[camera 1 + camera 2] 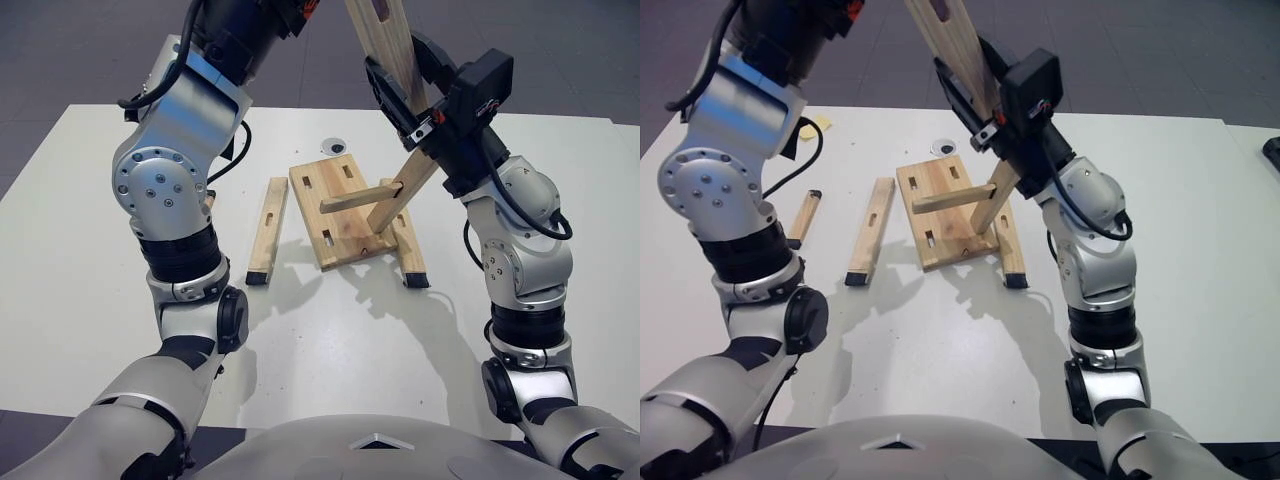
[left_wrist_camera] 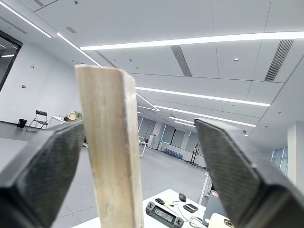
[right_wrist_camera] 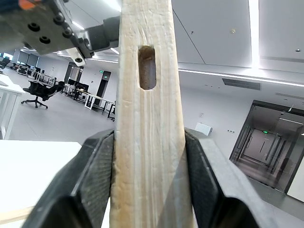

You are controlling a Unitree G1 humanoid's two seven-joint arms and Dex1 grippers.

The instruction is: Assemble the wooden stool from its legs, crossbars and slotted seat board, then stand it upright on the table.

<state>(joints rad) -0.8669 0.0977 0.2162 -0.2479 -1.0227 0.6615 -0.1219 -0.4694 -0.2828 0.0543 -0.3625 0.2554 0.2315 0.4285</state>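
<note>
Pinching the leg (image 1: 405,195), your right hand (image 1: 405,95) holds it tilted, lower end well above the seat board (image 1: 335,215) flat on the bench (image 1: 100,200), while your left hand (image 2: 137,126) is spread around its top end.

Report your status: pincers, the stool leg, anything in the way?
Right pincer shut on the leg, crossbar plugged into another leg's side. Left pincer open around the leg's upper end. Leg tilted over the seat board; loose leg at its right edge.

Held leg (image 1: 388,45) cut at top (end lost), seat board (image 1: 330,200) partly covered
</note>
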